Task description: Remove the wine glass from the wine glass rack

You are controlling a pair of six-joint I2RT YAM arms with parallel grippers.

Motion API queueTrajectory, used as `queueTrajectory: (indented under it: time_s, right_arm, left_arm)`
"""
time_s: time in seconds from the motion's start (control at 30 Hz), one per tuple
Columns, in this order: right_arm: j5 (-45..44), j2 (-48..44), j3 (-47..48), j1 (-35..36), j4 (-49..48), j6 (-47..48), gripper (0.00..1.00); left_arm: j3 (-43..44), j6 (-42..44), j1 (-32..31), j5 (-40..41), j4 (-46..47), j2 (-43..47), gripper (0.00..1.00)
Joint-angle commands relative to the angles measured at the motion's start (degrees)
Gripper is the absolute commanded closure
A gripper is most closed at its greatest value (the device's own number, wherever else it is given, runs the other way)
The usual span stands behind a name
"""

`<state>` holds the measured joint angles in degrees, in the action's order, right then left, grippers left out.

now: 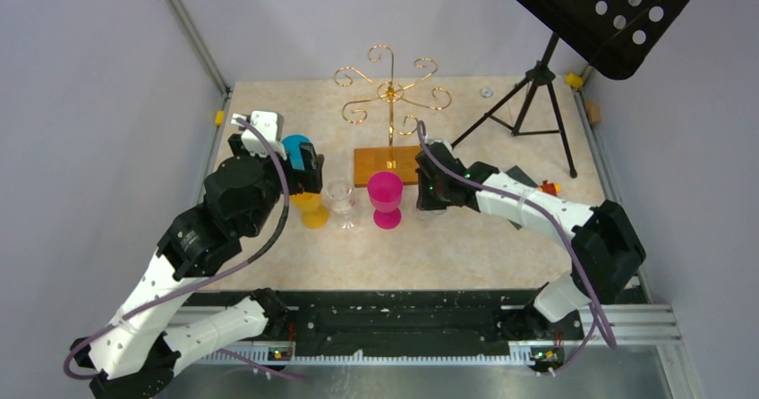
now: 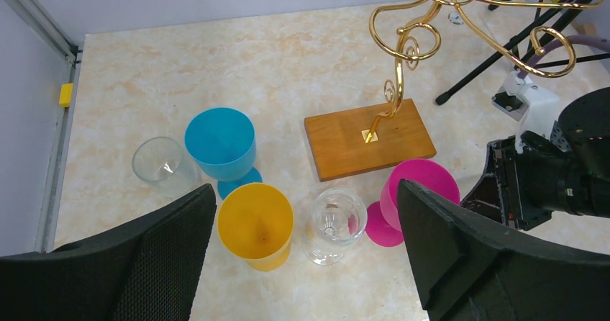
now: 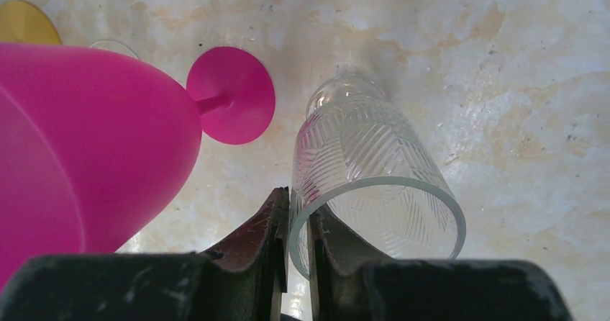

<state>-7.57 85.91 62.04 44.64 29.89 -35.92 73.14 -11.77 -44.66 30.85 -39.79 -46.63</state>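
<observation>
Right claw (image 3: 297, 209): narrow, pinching the rim of the ribbed glass (image 3: 367, 163), one finger inside the wall and one outside. The grip sits on one side of the rim only.

Ribbed glass: clear, upright, off the rack (image 1: 391, 95), whose scroll arms we see bare in the top view. It stands just right of the pink glass (image 3: 93, 134), apart from it, in front of the rack's wooden base. Its foot is low over the table (image 3: 518, 119); we cannot tell whether it touches.

Handling, our judgement: light, rigid and brittle. The wall is thin at the rim and smooth on the inside, while the ribs outside give some bite. A one-sided rim pinch lets it swing or slip, so we advise slow moves and modest squeeze. A hold across the bowl or at the stem would be steadier. The nearby pink glass is the likeliest thing to be knocked.

Left claw (image 2: 306, 191): wide, holding nothing, hovering above the yellow glass (image 2: 255, 224) and its clear neighbour.
</observation>
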Motion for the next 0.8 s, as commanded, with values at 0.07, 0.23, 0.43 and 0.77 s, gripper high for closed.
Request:
queueTrajectory:
  time_s: [0.07,0.23,0.43,0.77]
  right_arm:
    - [-2.42,3.64,7.12,1.56,6.7,4.13,0.82]
    - [-1.68,4.43,8.72,1.86,6.04,5.01,0.77]
    - [-0.81,2.53,10.27,1.99,5.43,5.96,0.68]
    - [-2.33,-5.66,10.32,2.02,6.63,5.47,0.61]
  left_arm:
    - [-0.45,1.3,0.19,-0.09,2.79,0.65,0.01]
    - [-0.3,1.31,0.19,0.04,2.63,0.98,0.01]
    - [0.05,1.4,0.19,0.76,2.16,1.74,0.01]
    - [2.07,-0.07,0.17,5.55,-0.11,3.62,0.01]
